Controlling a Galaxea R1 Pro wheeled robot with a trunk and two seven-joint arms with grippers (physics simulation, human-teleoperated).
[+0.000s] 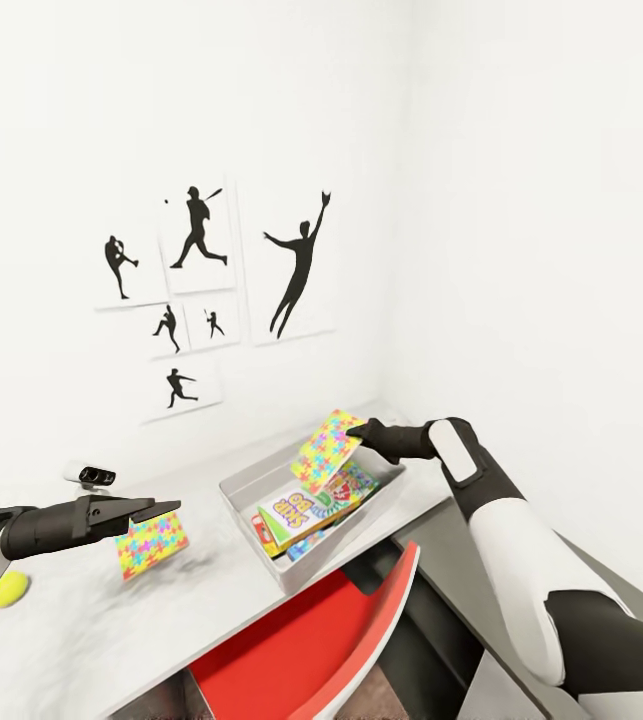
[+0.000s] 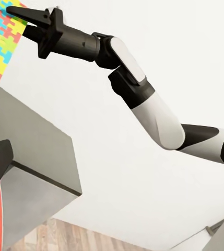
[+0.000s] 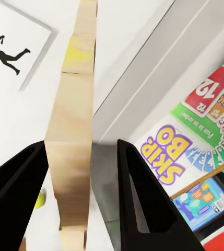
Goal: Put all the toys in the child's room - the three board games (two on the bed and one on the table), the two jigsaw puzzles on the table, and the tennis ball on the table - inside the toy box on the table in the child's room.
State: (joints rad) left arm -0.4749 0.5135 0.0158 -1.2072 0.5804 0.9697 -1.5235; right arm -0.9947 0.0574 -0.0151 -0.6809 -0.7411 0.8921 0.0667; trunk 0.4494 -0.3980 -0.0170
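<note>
1. Our right gripper (image 1: pixel 361 433) has its fingers (image 3: pixel 143 204) closed partway onto the edge of one jigsaw puzzle (image 1: pixel 327 450). We hold it tilted above the toy box (image 1: pixel 243 490), which looks like the way to slide it in on top of what already lies there.
2. Inside the toy box lie the Skip-Bo game (image 1: pixel 301 508) and a smaller blue game (image 3: pixel 203 201), flat, so the slab has a level bed to land on.
3. Our left gripper (image 1: pixel 166 510) is open and empty, and the second puzzle (image 1: pixel 151 543) is on the table (image 1: pixel 91 640), near the toy box. We judge it is waiting its turn.
4. The tennis ball (image 1: pixel 7 589) rests on the table beside our left arm, not yet boxed.
5. The red chair (image 1: pixel 301 650) is tucked under the table, below the toy box.
</note>
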